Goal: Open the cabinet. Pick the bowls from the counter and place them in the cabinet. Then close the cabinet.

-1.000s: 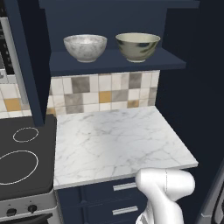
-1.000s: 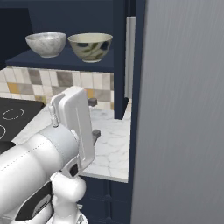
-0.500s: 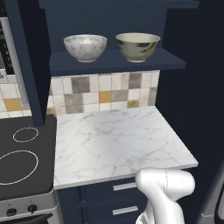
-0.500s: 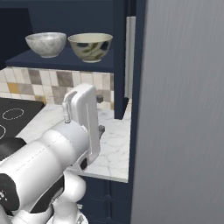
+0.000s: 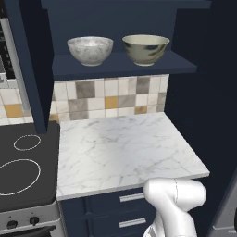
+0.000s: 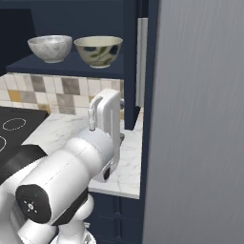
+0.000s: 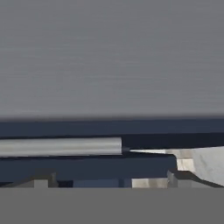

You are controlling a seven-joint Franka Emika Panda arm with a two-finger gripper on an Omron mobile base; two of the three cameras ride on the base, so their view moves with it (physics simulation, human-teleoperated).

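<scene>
Resting on shelf: both bowls sit inside the open cabinet [image 5: 120, 67], the marbled bowl [image 5: 90, 50] left, the beige-grey bowl [image 5: 146, 48] just beside it to the right.
Counter: the marble counter [image 5: 125, 150] lies below the shelf, next to the black stovetop [image 5: 23, 166].
Gripper: the gripper [image 7: 107, 181] has its fingertips [image 7: 41, 180] spread wide, holding nothing.
Handle: the hand view shows a silver bar handle [image 7: 61, 146] just beyond the fingertips, lying crosswise; contact can't be told.
Bowls to gripper: bowls well above and left of the hand [image 6: 107, 128].
Door: right door [image 6: 129, 62] stands open edge-on.
</scene>
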